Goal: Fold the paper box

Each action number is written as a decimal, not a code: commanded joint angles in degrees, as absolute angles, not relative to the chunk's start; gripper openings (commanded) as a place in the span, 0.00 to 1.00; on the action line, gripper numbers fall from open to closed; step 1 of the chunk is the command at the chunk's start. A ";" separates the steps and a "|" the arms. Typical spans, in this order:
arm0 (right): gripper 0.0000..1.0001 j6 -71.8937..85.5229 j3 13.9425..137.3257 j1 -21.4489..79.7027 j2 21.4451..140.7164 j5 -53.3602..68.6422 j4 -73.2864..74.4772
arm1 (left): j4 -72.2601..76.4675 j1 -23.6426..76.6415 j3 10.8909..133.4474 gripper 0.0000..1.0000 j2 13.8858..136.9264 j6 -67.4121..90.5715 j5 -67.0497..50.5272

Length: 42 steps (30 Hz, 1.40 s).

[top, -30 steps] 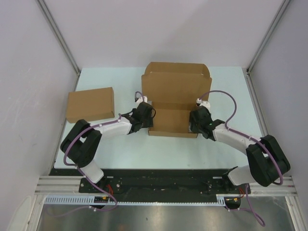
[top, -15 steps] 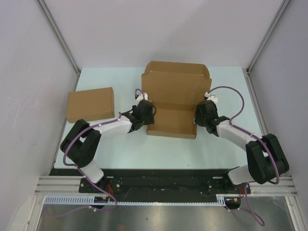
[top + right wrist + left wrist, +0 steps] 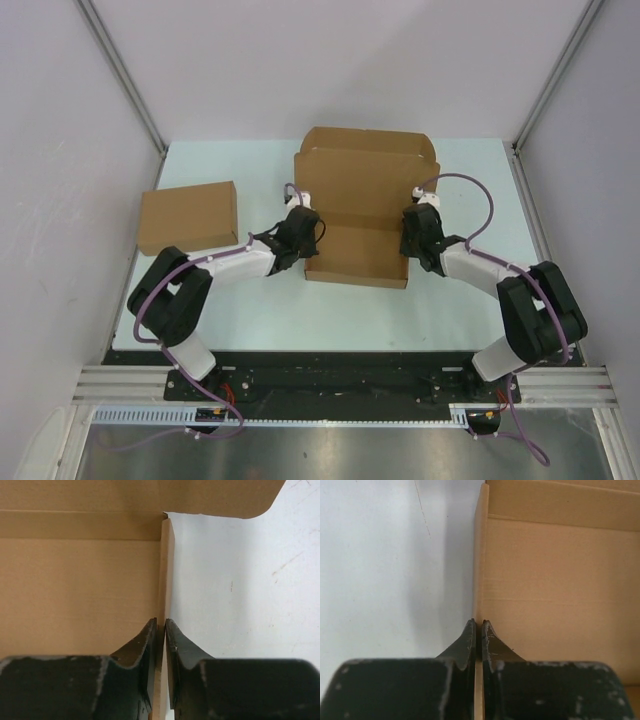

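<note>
The paper box (image 3: 360, 200) lies mid-table as a shallow brown tray, its lid flap standing open at the back. My left gripper (image 3: 308, 232) is at its left side wall and my right gripper (image 3: 408, 232) at its right side wall. The left wrist view shows the left gripper (image 3: 478, 625) shut on the thin upright edge of the paper box (image 3: 555, 575). In the right wrist view, the right gripper (image 3: 161, 623) pinches the opposite wall of the paper box (image 3: 80, 575), one finger inside and one outside.
A second plain brown cardboard box (image 3: 188, 217) sits closed at the left of the pale table (image 3: 260, 300). Grey enclosure walls with metal posts stand on the left, right and back. The arm bases line the near edge.
Both grippers went from open to shut on the paper box's side walls. The right gripper moved up and inward to the right wall. The box barely shifted.
</note>
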<state>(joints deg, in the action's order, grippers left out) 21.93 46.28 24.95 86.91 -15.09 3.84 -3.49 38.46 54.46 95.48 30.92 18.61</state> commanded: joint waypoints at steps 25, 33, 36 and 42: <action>0.43 21.27 53.26 30.06 96.77 -21.71 6.06 | -1.41 44.21 56.60 0.00 97.47 29.79 20.83; 0.44 20.74 54.40 28.04 99.93 -20.74 4.92 | -2.46 44.21 56.43 0.00 96.94 29.62 21.97; 0.31 21.00 54.58 26.81 100.81 -20.39 3.61 | -2.55 44.30 56.51 0.00 96.86 29.71 22.06; 0.01 20.74 55.54 25.49 101.60 -19.34 1.67 | -2.81 44.21 56.34 0.00 96.68 29.88 22.15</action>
